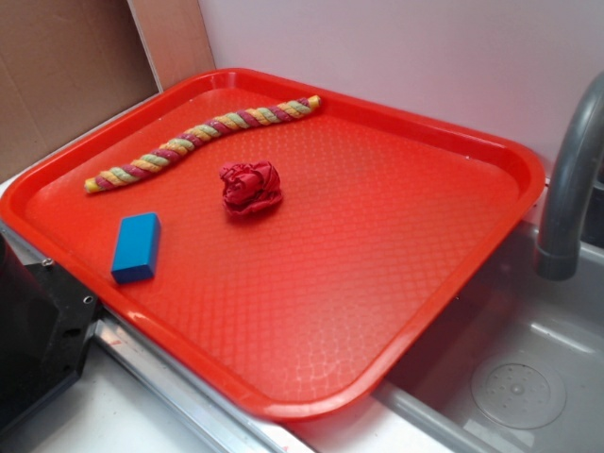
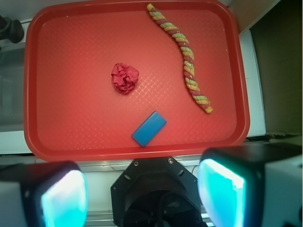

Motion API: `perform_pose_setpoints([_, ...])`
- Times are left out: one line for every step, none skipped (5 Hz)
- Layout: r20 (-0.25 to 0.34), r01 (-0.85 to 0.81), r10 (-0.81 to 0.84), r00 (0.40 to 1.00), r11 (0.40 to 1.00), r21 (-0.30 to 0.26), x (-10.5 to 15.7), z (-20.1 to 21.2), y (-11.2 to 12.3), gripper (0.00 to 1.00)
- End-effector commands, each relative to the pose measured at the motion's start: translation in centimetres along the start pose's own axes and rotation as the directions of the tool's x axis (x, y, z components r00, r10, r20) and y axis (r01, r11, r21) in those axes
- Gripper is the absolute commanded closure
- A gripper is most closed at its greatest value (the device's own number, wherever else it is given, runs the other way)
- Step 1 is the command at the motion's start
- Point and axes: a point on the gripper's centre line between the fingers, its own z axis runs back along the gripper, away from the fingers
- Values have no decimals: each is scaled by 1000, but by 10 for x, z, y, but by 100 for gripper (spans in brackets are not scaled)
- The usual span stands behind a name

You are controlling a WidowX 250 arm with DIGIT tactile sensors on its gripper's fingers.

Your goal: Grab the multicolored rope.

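The multicolored rope (image 1: 200, 140) is a twisted cord of yellow, dark red and greenish strands. It lies along the far left part of the red tray (image 1: 311, 377). In the wrist view the rope (image 2: 183, 54) curves down the tray's right side. My gripper (image 2: 142, 196) hangs high above the robot's black base, short of the tray's near edge. It is open, with nothing between its two teal pads (image 2: 220, 191). The gripper is out of the exterior view.
A crumpled red cloth ball (image 1: 250, 187) sits mid-tray, and a blue block (image 1: 137, 246) lies near the tray's left front edge. The black robot base (image 1: 38, 330) stands at the left. A grey faucet (image 1: 571, 179) and sink basin (image 1: 514, 387) lie to the right.
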Motion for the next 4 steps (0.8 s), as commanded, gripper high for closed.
perform_pose_setpoints([0, 0, 0, 1000, 1000, 0, 0, 0, 0, 0])
perform_pose_setpoints([1, -4, 4, 1000, 999, -34, 8, -6, 9, 0])
perform_pose_setpoints([10, -10, 11, 1000, 998, -61, 15, -14, 16, 0])
perform_pose_setpoints([4, -87, 87, 996, 996, -33, 34, -37, 38, 0])
